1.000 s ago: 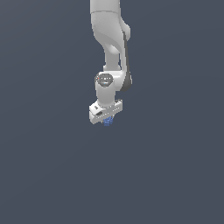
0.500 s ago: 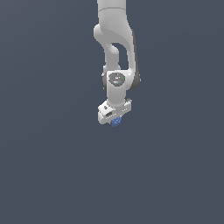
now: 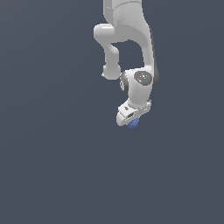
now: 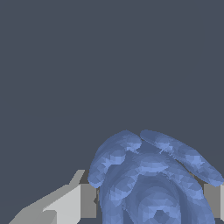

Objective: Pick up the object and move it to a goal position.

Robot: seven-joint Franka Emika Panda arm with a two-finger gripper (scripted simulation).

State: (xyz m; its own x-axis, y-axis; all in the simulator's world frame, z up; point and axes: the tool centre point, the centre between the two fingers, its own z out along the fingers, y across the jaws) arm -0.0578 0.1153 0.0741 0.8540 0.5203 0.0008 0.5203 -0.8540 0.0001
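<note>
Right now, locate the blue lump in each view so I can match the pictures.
Exterior view: the blue lump is a tiny speck under the white tool, right of centre.
Wrist view: the lump fills the lower right, held between the grey fingers.
Shared landmark: the tool's fingers around the lump.

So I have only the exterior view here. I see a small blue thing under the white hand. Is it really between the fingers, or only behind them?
Observer: In the wrist view the blue lump fills the space between the two grey fingers, one on each side. So the hand looks shut on it.
Operator: Ok. What shape does it have? For me it is only a dot.
Observer: Close up it is made of several rounded, overlapping lobes, bumpy rather than smooth.
Operator: And is anything below it?
Observer: The wrist view shows only plain dark grey beyond the lump, no other thing.
</note>
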